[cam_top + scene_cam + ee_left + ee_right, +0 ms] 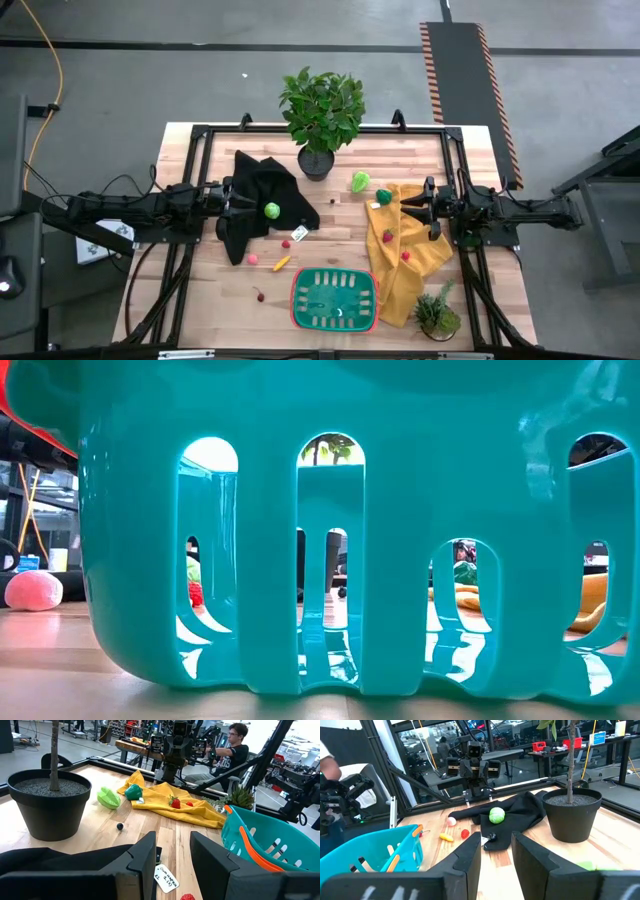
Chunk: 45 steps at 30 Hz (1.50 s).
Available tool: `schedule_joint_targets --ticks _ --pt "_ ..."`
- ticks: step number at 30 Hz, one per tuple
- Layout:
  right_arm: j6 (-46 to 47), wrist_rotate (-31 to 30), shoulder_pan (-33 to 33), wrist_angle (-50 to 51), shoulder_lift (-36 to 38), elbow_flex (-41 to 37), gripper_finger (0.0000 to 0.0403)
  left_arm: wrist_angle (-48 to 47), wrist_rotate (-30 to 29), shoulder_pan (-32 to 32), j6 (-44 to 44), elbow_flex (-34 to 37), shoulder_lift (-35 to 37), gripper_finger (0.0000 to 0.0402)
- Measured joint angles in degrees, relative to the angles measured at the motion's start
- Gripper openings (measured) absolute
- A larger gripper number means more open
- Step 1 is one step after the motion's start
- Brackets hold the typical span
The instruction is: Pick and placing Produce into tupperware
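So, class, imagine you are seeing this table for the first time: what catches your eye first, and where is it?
The leafy potted plant at the table's far edge stands out first. Next come the black cloth on the left with a lime-green ball on it, and the yellow cloth on the right. The green container with its red rim sits near the front edge.

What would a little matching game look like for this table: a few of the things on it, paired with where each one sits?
Things:
1. lime-green ball
2. strawberry
3. tall potted plant
4. green container

Places:
a. at the table's far edge, in the middle
b. on the black cloth
c. at the near edge, nothing inside it
d. on the yellow cloth

Pairs: 1-b, 2-d, 3-a, 4-c
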<state>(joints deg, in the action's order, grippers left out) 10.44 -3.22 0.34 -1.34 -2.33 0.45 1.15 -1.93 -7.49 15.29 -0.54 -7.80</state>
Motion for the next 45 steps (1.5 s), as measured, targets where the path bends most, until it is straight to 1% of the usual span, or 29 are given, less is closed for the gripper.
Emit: schedule_joint_targets --ticks 33,40,45 --pt "0.0 0.0 0.0 0.0 0.0 0.0 0.0099 0.0 0.0 0.0 0.0 0.0 0.0 0.0111" --pt "0.0 0.0 0.0 0.0 0.0 0.0 0.0099 0.4 -1.7 0.0 0.0 0.0 0.0 0.0111" --pt "0.0 0.0 0.0 0.0 0.0 0.0 0.0099 0.3 -1.7 0.0 0.0 0.0 0.0 0.0111"
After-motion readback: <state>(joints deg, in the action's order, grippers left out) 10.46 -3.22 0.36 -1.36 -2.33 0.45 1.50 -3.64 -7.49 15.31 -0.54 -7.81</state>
